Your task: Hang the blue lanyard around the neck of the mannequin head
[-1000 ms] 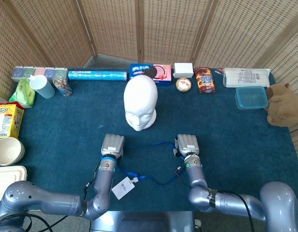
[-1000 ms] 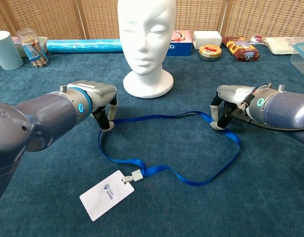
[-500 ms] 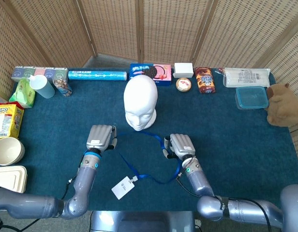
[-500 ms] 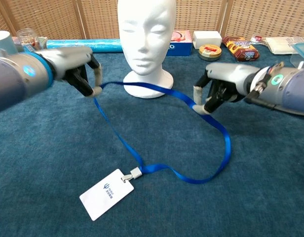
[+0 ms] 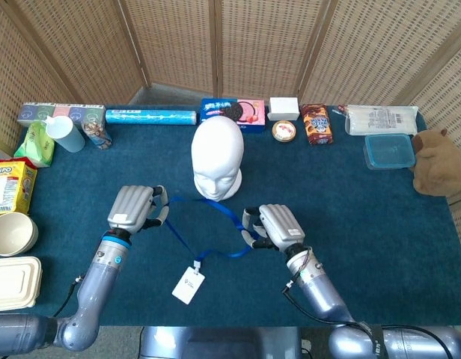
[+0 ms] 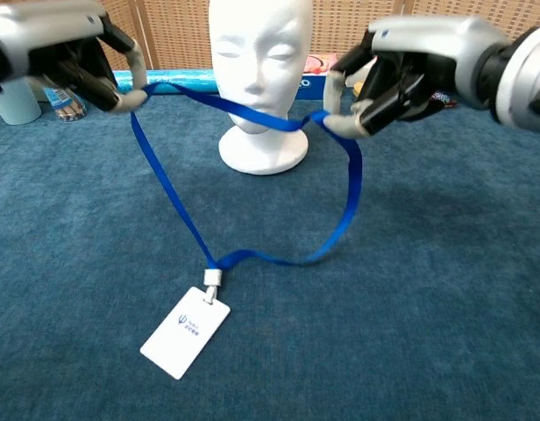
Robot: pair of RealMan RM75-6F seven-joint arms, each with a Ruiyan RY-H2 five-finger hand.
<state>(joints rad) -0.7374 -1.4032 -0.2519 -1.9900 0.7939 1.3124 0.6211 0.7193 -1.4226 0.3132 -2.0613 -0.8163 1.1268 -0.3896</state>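
Observation:
The white mannequin head (image 5: 216, 160) (image 6: 257, 74) stands upright at the middle of the blue table, facing me. The blue lanyard (image 5: 209, 221) (image 6: 252, 175) hangs in the air in front of it, stretched between my two hands. My left hand (image 5: 135, 209) (image 6: 73, 53) pinches the strap at its left end. My right hand (image 5: 272, 227) (image 6: 401, 70) pinches it at the right. The strap between them sags across the mannequin's chin in the chest view. The white badge (image 5: 188, 285) (image 6: 185, 331) lies on the cloth with the strap running up from its clip.
Along the back edge lie a blue foil roll (image 5: 150, 117), cookie box (image 5: 232, 112), white box (image 5: 284, 108), round tin (image 5: 284, 131) and snack bag (image 5: 318, 123). A cup (image 5: 64, 134) and jar (image 5: 98, 134) stand back left; a lidded container (image 5: 388, 150) and plush toy (image 5: 438, 161) sit right.
Both hands have risen from the table, lifting the lanyard loop to the height of the mannequin's chin. The left hand moved left. The badge slid and straightened beneath the strap.

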